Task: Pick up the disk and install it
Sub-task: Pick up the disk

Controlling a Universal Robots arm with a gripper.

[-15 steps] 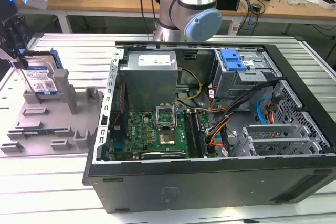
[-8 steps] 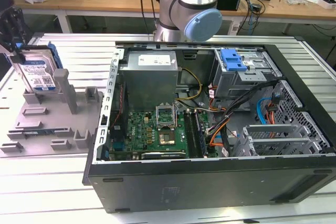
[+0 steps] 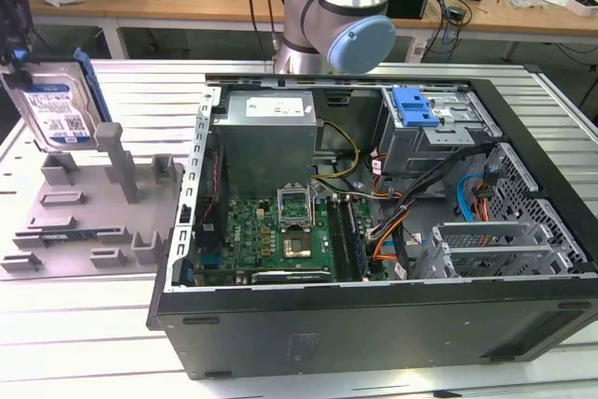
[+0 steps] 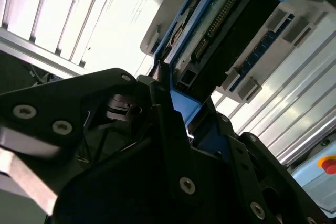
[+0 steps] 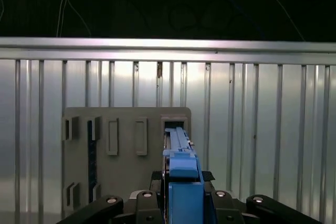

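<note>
disk (image 3: 58, 109) upper left, above gray rack (image 3: 93, 203) | fingers (image 4: 167, 109) clamped on its blue frame | lift straight, upright, clear of posts

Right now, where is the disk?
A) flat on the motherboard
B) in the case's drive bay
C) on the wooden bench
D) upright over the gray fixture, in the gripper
D: the disk stands upright over the gray fixture, outside the computer case, and in the first wrist view the gripper is clamped on its blue bracket.
</note>
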